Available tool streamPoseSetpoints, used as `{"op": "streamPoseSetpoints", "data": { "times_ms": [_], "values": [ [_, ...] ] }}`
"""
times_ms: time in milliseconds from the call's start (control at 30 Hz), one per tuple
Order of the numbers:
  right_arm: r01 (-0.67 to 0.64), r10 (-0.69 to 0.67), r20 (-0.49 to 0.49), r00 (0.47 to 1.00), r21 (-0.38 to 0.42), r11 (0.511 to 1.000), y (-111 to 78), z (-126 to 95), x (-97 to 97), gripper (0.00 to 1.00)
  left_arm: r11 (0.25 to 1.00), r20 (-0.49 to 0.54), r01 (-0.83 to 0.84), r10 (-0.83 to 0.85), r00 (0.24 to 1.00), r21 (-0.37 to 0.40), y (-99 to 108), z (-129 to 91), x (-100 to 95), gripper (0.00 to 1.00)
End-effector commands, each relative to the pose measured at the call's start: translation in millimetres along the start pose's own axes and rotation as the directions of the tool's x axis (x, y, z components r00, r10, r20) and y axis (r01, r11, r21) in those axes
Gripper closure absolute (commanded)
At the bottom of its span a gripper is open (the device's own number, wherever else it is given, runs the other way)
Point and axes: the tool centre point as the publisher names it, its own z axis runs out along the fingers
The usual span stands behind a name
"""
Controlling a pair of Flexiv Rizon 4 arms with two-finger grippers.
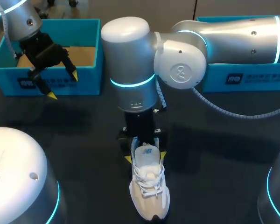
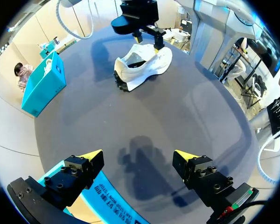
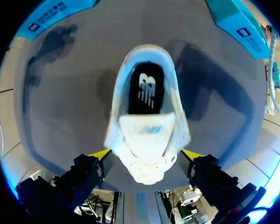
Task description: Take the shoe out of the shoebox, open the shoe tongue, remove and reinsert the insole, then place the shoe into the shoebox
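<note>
Straddling shoe point(image 1: 149, 186), right claw point(image 1: 145, 157); table point(image 1: 84, 140) open

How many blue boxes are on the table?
2 blue boxes: one at the back left, behind the left gripper; one at the back right, partly hidden by the right arm.

My right hand point(image 1: 130, 65) covers the shoe's point(image 1: 149, 191) heel.

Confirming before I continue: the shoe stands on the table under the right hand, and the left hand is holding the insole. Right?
No. The left hand holds nothing: the left wrist view shows its fingers open and empty. The shoe does stand on the table under the right hand.
</note>
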Motion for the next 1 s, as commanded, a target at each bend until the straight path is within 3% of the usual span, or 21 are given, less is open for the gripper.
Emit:
{"op": "streamPoseSetpoints", "data": {
  "times_ms": [33,167,267,333,600,800,1000],
  "values": [
    [0.000,0.000,-0.006,1.000,-0.014,1.000,-13.6,-5,2.1,0.20,1.000,-0.001,0.000,0.000,1.000,-0.003,0,-1,0.2,0.00],
    [-0.009,0.009,-0.017,1.000,-0.022,1.000,-25.7,-5,4.6,0.52,1.000,-0.001,0.000,0.000,1.000,-0.003,0,-1,0.2,0.00],
    [-0.008,0.007,-0.025,1.000,-0.032,0.999,-30.4,-6,6.5,0.68,1.000,-0.001,0.000,0.000,1.000,-0.003,0,-1,0.2,0.00],
    [-0.013,0.012,-0.022,1.000,-0.033,0.999,-32.5,-6,6.7,0.73,1.000,-0.001,0.000,0.000,1.000,-0.003,0,-1,0.2,0.00],
    [-0.019,0.019,0.000,1.000,-0.064,0.998,-23.2,-3,-0.2,0.89,1.000,-0.001,0.000,0.000,1.000,-0.003,0,-1,0.2,0.00],
    [-0.011,0.011,-0.004,1.000,-0.059,0.998,-4.2,8,-7.9,0.91,1.000,-0.001,0.000,0.000,1.000,-0.003,0,-1,0.2,0.00],
    [-0.001,0.000,-0.022,1.000,-0.061,0.998,8.7,16,-6.3,0.87,1.000,-0.001,0.000,0.000,1.000,-0.003,0,-1,0.2,0.00]
  ]
}}
